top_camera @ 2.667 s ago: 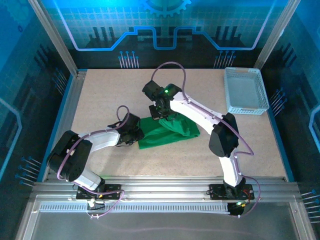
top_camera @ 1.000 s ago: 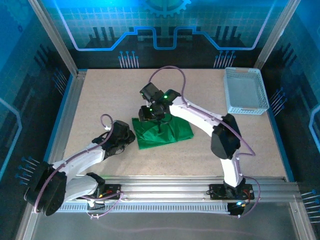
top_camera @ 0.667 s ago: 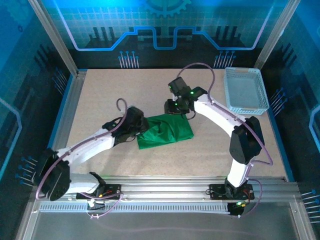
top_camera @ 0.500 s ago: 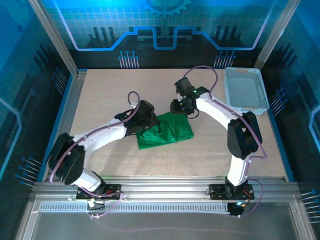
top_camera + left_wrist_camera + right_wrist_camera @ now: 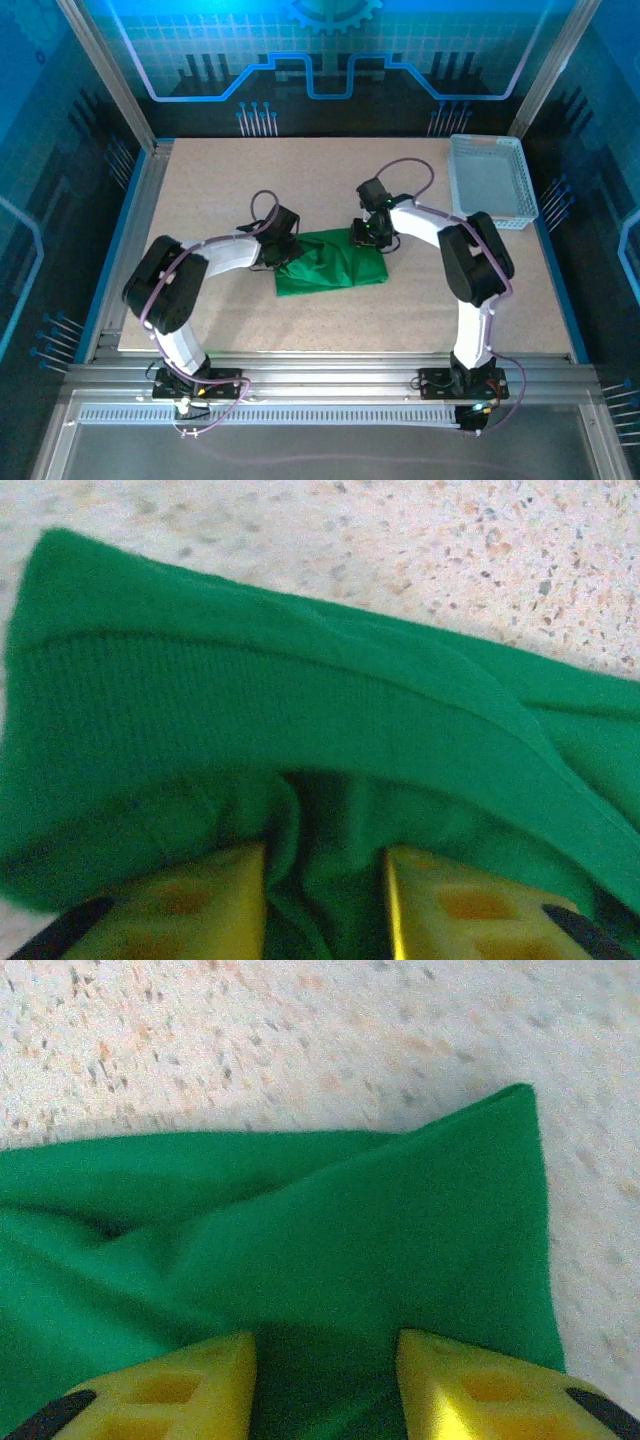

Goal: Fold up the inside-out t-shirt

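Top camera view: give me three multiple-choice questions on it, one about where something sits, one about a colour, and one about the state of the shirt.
1. Where is the basket?
A. Near left corner of the table
B. Far right corner of the table
C. On top of the shirt

2. What colour is the t-shirt?
A. Green
B. Red
C. White

3. How does the t-shirt lie?
A. Spread flat with both sleeves out
B. Hanging in the air
C. Folded over into a compact bundle on the table

Answers:
1 B, the basket sits by the far right frame post.
2 A, the cloth is bright green.
3 C, it is a small layered bundle on the table, with the left claw and the right claw at its ends.
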Available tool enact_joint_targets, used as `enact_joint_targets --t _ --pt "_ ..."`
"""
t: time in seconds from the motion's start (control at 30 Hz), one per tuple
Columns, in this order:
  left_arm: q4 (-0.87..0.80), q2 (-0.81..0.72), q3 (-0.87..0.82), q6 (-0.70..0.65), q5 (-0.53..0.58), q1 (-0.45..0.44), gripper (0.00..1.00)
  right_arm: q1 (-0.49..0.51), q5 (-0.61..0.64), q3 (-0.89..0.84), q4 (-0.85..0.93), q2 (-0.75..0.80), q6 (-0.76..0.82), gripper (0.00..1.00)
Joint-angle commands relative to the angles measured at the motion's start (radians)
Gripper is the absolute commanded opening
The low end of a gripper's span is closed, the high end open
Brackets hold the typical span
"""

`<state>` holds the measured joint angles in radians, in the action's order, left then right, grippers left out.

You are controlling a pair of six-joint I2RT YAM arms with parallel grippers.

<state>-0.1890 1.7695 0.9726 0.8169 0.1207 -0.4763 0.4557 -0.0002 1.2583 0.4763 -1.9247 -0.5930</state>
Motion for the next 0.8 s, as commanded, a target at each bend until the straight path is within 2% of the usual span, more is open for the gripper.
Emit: enact_joint_targets --t 0.0,0.13,0.23,0.33,0.43,0.5,0.63,0.77 --pt "0.098 0.114 0.125 -0.091 -0.167 0.010 0.34 0.004 0.001 -0.168 0.000 0.099 -0.122 0.41" --pt "0.062 0.268 0.370 -0.179 -0.303 0.009 0.33 0.088 0.022 -0.371 -0.056 0.270 -0.287 0.41" --pt "-0.036 0.324 0.523 -0.233 -0.346 0.007 0.34 0.186 0.065 -0.442 -0.050 0.369 -0.381 0.42" --pt "-0.171 0.258 0.554 -0.308 -0.207 -0.003 0.44 0.223 0.146 -0.401 0.022 0.429 -0.367 0.46" --pt "-0.269 0.145 0.511 -0.416 -0.064 -0.032 0.53 0.219 0.265 -0.326 0.101 0.451 -0.300 0.48" --pt "-0.310 0.075 0.465 -0.492 0.019 -0.068 0.57 0.207 0.285 -0.289 0.101 0.444 -0.240 0.49" --pt "-0.355 -0.013 0.382 -0.580 0.089 -0.144 0.62 0.194 0.287 -0.231 0.102 0.397 -0.179 0.49" --pt "-0.379 -0.025 0.359 -0.647 0.150 -0.238 0.64 0.190 0.275 -0.222 0.088 0.378 -0.175 0.49"
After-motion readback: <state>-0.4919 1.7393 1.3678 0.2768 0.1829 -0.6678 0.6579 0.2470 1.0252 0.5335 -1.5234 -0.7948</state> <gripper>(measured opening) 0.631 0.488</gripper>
